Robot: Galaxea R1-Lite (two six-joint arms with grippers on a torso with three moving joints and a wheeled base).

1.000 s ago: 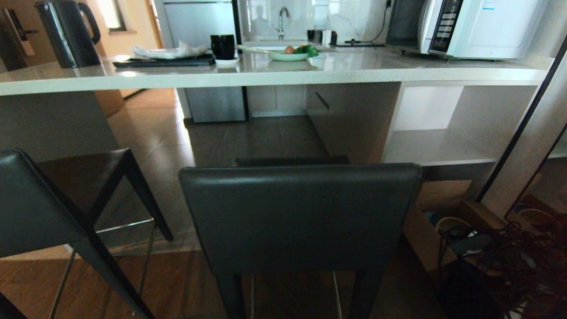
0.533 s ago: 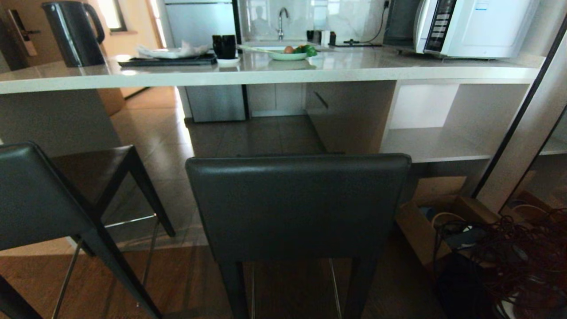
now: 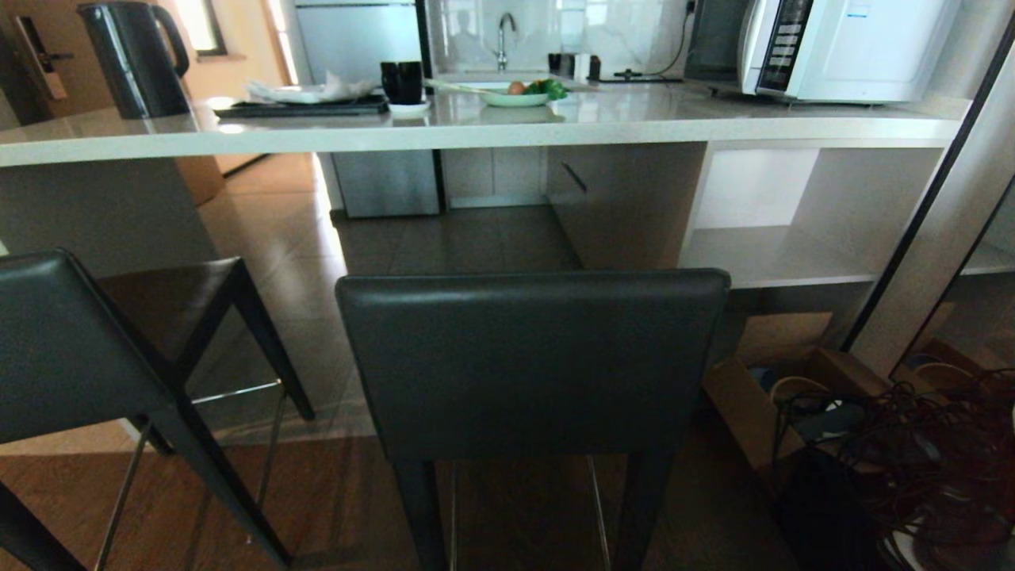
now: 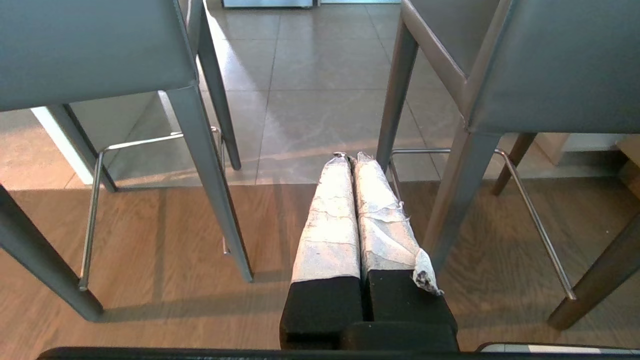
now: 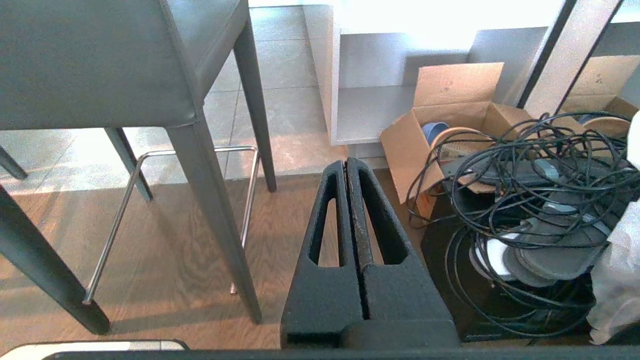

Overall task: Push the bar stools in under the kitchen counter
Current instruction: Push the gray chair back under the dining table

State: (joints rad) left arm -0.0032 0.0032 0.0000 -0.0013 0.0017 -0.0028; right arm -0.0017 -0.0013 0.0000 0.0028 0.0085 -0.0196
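Going L to R in the head view: a tall black electric kettle [image 3: 135, 57] stands on the far L of the long pale grey-white speckled stone kitchen counter [image 3: 634, 127]; then a dark tray w/ crumpled white paper [image 3: 305, 97], a black mug [image 3: 400, 82], a pale plate w/ veg [image 3: 519, 95], and a white microwave [image 3: 833, 47] at the R end.

Below, the L bar stool, dark-grey leather back and thin dark legs [image 3: 71, 349], sits turned at an angle, its seat only partly beneath the slab. The matching centre bar stool w/ low dark-grey leather backrest [image 3: 531, 361] stands square to the counter but well out from it, backrest nearest the robot. To the R, an open brown cardboard box [image 3: 753, 388] and a tangle of dark cables [image 3: 912, 452] lie on the floor by the open white shelves [image 3: 777, 254].

Step in hand, I judge: lining up on the centre stool, no pushing contact yet. Next move prob. calls for a shift to the L, without pushing the backrest, keeping clear of the cables and box on the R.

Arms: neither shows in the head view. The L gripper, white-taped fingers [image 4: 352, 215], points fwd, low over the wood floor betw. the two stools, jaws pressed together, empty. The R gripper, black slotted fingers [image 5: 347, 220], points fwd betw. the centre stool's leg and the cables, jaws also together, holding nothing.
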